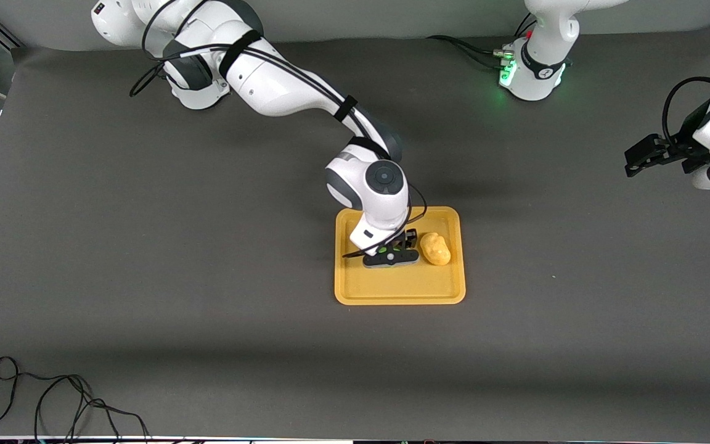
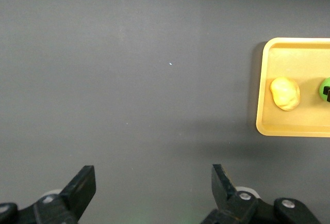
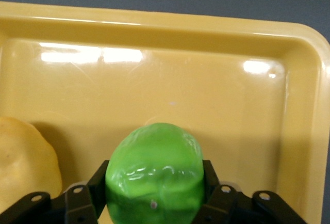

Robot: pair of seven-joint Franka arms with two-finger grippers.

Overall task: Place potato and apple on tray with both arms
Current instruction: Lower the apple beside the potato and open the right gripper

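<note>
The yellow-orange tray (image 1: pixel 398 290) lies mid-table. The potato (image 1: pixel 436 249) rests on it, toward the left arm's end. My right gripper (image 1: pixel 392 254) is down low in the tray beside the potato, shut on the green apple (image 3: pixel 154 175), with black fingers (image 3: pixel 98 180) pressed to both of its sides. In the front view the apple is mostly hidden under the gripper. The right wrist view shows the tray floor (image 3: pixel 180 79) and the potato's edge (image 3: pixel 23 162). My left gripper (image 1: pixel 638 161) waits open and empty over bare table at the left arm's end. Its wrist view (image 2: pixel 152 177) shows the tray (image 2: pixel 289 126), potato (image 2: pixel 285 93) and apple (image 2: pixel 326 88).
A loose black cable (image 1: pixel 53 401) lies on the table close to the front camera, at the right arm's end. The left arm's base (image 1: pixel 537 68) glows green at the table's back edge. Dark grey tabletop surrounds the tray.
</note>
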